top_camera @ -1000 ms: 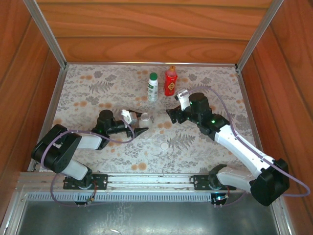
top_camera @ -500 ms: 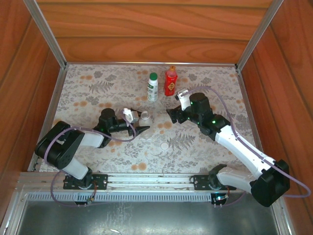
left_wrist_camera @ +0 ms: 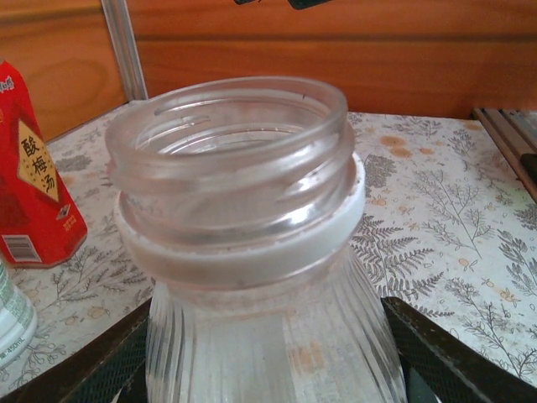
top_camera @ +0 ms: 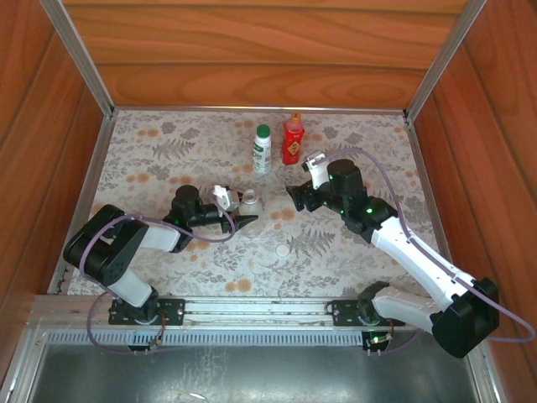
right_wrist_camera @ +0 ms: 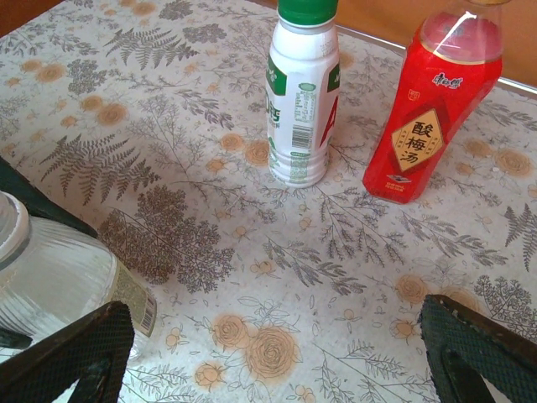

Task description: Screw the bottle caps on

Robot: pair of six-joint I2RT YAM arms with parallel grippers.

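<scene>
1 clear bottle (left_wrist_camera: 252,277) between the left jaws.

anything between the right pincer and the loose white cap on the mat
Nothing visible. Bare mat lies between the right pincer and the white cap; the clear bottle stands off to one side.

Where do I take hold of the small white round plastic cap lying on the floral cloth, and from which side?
Pinch the small white round plastic cap across its rim, coming straight down from above. It lies flat and low on the floral cloth, with open space around it; a sideways approach would likely scrape the cloth.
</scene>
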